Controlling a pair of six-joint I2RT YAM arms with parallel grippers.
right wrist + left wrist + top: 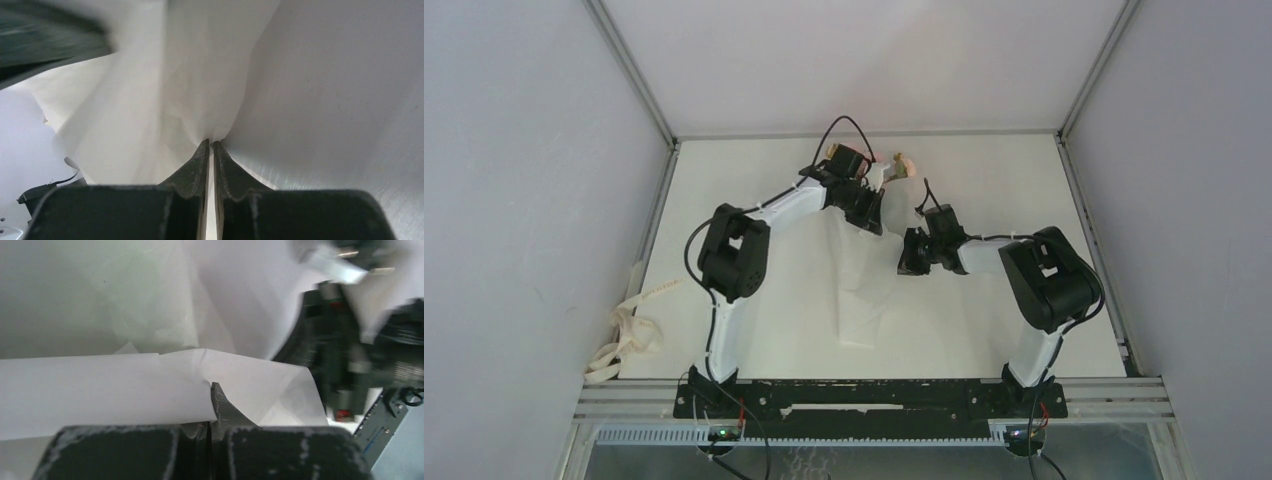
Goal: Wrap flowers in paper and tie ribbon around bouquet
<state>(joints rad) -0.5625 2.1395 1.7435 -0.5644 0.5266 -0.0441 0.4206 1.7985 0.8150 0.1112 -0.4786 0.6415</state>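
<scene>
My left claw (214,389) is pinched shut on a fold of the paper (864,285) at the far middle of the surface (984,330). My right claw (210,143) is closed to a sliver on another crease of the same sheet, just to the right. The flowers (902,165) show as a bit of pink at the far end of the sheet, beside my left claw; the rest is hidden under paper. The ribbon (629,335) lies heaped well apart, at the near left edge of the surface.

The sheet is thin and I hold it at two points close together, so I judge that pulling my claws apart could tear it along a crease. My right grip looks like it catches only a narrow pleat, which may slip free and let the wrap fall open. If I lift, the stems could slide out of the loose near end. Reaching for the ribbon would leave one claw holding the wrap alone.
</scene>
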